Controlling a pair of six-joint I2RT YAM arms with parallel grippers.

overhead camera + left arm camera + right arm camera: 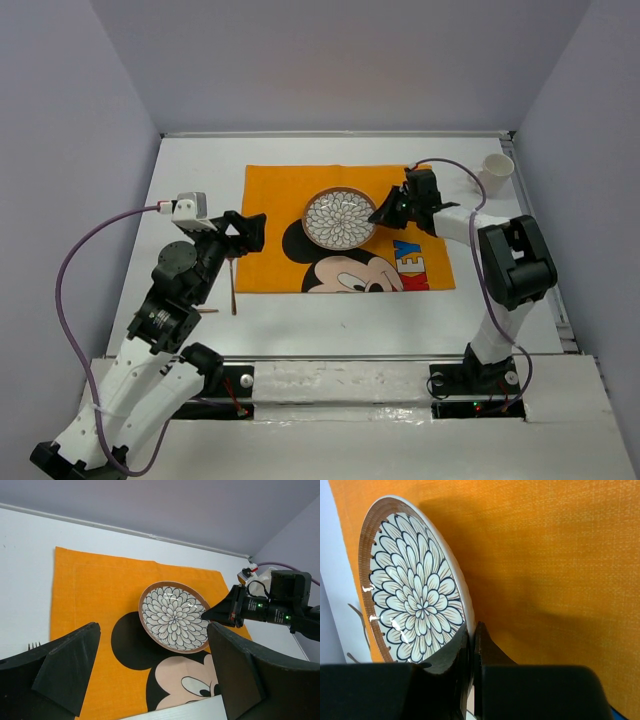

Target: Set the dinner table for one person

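The right gripper (386, 212) pinches the rim of the plate (338, 218), likely to settle it on the orange mat (272, 195) beneath, while the left gripper (246, 232) hangs wide open, empty, above the fork (233, 285).

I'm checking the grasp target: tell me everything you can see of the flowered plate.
The plate is round and shallow, glossy like glazed ceramic: dark-outlined white petals radiating from the centre, brown rim. It lies face up over the orange mat, beside Mickey's ear. The right gripper is shut on its rim, one finger on each face. Whether it is lifted cannot be told.
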